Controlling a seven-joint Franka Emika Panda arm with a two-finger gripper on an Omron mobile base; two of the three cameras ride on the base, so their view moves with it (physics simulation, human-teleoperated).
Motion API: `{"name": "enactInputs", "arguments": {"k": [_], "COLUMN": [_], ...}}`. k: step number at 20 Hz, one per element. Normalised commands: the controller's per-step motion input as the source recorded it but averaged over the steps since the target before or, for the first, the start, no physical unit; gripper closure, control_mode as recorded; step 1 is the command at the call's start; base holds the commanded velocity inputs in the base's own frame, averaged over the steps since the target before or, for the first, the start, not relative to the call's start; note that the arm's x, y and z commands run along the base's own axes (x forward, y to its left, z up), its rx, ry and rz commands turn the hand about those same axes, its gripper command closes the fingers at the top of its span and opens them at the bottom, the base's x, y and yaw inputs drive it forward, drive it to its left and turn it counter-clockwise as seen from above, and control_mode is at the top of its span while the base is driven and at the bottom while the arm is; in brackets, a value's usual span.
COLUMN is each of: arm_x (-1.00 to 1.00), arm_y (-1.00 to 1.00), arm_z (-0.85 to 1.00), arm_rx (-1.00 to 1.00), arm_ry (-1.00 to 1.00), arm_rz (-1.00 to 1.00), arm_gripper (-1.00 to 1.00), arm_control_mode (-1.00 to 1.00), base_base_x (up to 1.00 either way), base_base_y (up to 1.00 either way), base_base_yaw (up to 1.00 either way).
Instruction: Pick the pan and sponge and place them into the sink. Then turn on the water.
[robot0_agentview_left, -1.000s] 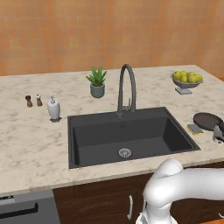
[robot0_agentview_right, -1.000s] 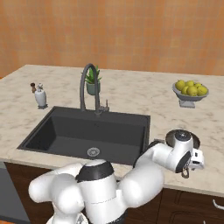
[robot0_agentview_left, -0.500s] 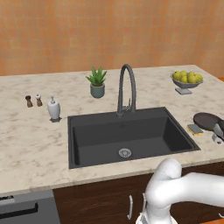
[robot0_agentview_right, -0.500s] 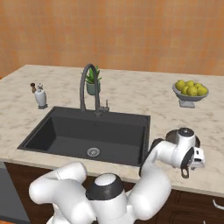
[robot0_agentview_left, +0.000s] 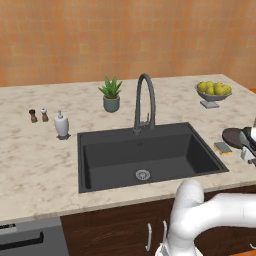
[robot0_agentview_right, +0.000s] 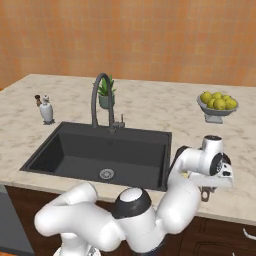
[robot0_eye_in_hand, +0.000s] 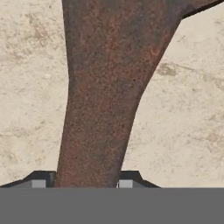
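In the hand view the pan's rust-brown handle (robot0_eye_in_hand: 105, 96) runs up between the two dark fingertips (robot0_eye_in_hand: 43, 181), which press against its sides just above the beige counter. My gripper (robot0_eye_in_hand: 85, 181) is shut on the handle. In the left base view the dark pan (robot0_agentview_left: 233, 136) lies on the counter right of the sink (robot0_agentview_left: 100, 135), with the hand (robot0_agentview_left: 248, 146) over it at the frame's edge. The yellow sponge (robot0_agentview_left: 222, 147) lies just beside the pan, near the sink's right rim. The black sink (robot0_agentview_right: 75, 145) holds nothing and no water runs from the faucet (robot0_agentview_left: 144, 100).
A grey bowl of lemons (robot0_agentview_left: 213, 91) stands behind the pan. A potted plant (robot0_agentview_left: 111, 95) is behind the faucet. A soap dispenser (robot0_agentview_left: 61, 125) and two small shakers (robot0_agentview_left: 38, 115) stand left of the sink. The counter's front edge is close under the hand (robot0_agentview_right: 216, 165).
The fingers have closed in onto the pan's handle. The arm's elbow has shifted slightly; the pan has moved and turned a little with the hand; the sponge and the rest have not moved.
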Motion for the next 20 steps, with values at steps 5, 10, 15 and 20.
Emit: {"name": "enactInputs", "arguments": {"k": [5, 10, 15, 20], "arm_x": [0.0, 0.0, 0.0, -0.03], "arm_y": [-0.09, -0.09, 0.0, 0.14], "arm_z": [-0.81, -0.26, 0.0, 0.16], "arm_rx": [0.07, 0.28, 0.31, 0.08], "arm_ry": [0.2, -0.01, -0.12, -0.33], "arm_rz": [0.01, 0.0, 0.0, -0.04], "arm_gripper": [1.0, 1.0, 1.0, 1.0], "arm_control_mode": [-1.0, -1.0, -1.0, -1.0], "base_base_x": [0.0, 0.0, 0.0, 0.0], "base_base_y": [0.0, 0.0, 0.0, 0.0], "base_base_yaw": [0.0, 0.0, 0.0, 0.0]}}
